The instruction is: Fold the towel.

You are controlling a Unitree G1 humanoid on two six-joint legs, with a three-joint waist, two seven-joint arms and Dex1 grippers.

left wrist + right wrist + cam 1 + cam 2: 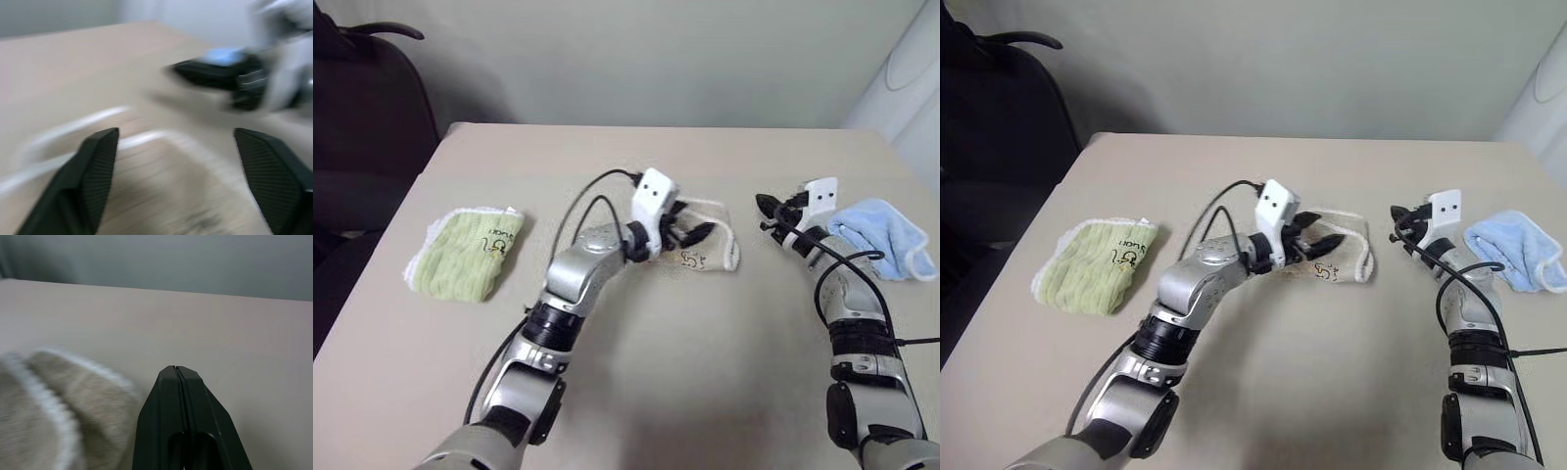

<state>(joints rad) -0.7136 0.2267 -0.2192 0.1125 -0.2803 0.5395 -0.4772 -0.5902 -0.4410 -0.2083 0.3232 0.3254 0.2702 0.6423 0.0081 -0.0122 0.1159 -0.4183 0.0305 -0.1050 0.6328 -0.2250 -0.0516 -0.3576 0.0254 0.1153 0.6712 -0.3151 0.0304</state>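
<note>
While the left gripper [173, 161] holds its two fingers wide apart with nothing between them, the left wrist view shows the beige towel [161, 196] lying just under and past those open jaws. The head view shows the towel [710, 247] as a folded bundle, its long side running left to right across the table [656, 372]. The right gripper [177, 377] has its jaws pressed together, empty. The towel [58, 411] lies just beside them, not touching.

wall [656, 59]: pale, plain | table [685, 343]: beige | chair [362, 117]: dark, left
</note>
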